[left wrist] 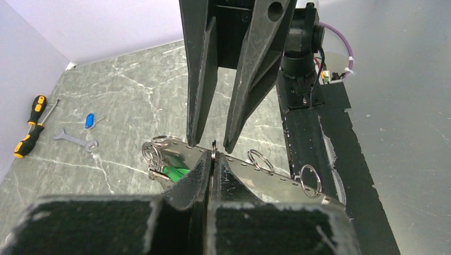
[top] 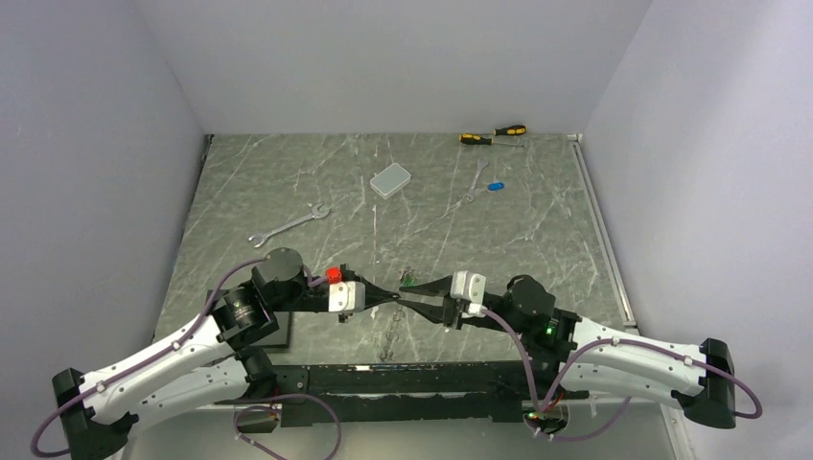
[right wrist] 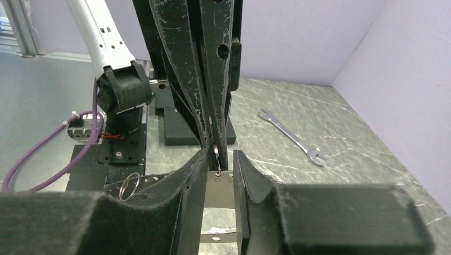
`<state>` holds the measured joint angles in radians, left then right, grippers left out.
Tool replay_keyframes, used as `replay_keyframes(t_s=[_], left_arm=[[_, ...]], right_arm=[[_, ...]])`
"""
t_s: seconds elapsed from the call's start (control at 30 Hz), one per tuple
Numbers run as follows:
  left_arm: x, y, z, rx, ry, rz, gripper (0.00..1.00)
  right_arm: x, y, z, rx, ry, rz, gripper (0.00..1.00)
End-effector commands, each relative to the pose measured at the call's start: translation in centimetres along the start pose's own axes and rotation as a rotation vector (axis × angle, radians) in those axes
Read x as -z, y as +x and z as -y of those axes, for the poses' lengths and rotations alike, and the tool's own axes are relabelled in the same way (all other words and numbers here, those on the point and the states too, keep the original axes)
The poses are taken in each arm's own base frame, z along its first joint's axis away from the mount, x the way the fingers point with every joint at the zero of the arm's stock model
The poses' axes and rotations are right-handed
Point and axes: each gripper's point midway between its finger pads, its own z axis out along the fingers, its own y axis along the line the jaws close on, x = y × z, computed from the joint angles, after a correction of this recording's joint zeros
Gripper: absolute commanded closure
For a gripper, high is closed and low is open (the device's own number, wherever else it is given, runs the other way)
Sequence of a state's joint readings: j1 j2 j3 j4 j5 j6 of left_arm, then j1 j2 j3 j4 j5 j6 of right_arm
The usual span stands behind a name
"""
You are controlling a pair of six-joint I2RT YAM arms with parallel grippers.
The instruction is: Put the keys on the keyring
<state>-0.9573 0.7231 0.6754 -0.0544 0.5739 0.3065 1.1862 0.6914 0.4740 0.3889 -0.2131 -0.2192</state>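
Observation:
The keyring [left wrist: 266,178] is a silvery perforated band carrying small split rings, lying between both grippers near the table's front. My left gripper [left wrist: 213,158] is shut on one small split ring [left wrist: 213,150] standing up from the band. My right gripper [right wrist: 219,155] faces it with its jaws apart, straddling that ring and the left fingertips, the band [right wrist: 219,183] showing in the gap. A green-headed key [left wrist: 171,171] hangs by the band's far end, seen from above at the key [top: 409,281]. A blue-headed key [top: 496,186] lies far back on the table.
One wrench [top: 288,225] lies back left, another wrench [top: 476,180] beside the blue key. Two yellow-and-black screwdrivers [top: 492,135] rest against the back wall. A grey rounded box [top: 390,179] sits mid-back. The black mounting rail [top: 403,379] runs along the near edge.

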Motion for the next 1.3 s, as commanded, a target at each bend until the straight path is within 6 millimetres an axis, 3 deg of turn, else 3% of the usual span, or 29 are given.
replay_keyframes(t_s=[0.0, 0.6, 1.27], left_arm=[[0.0, -2.6, -0.7, -0.056, -0.011, 0.051, 1.00], [0.4, -3.2, -0.9, -0.063, -0.035, 0.078, 1.00], [0.3, -2.5, -0.6, -0.062, -0.015, 0.053, 1.00]], right_arm=[[-0.5, -1.6, 0.3, 0.005, 0.002, 0.038, 0.72], [0.0, 0.0, 0.5, 0.003, 0.022, -0.022, 0.73], [-0.5, -1.3, 0.6, 0.023, 0.014, 0.006, 0.76]])
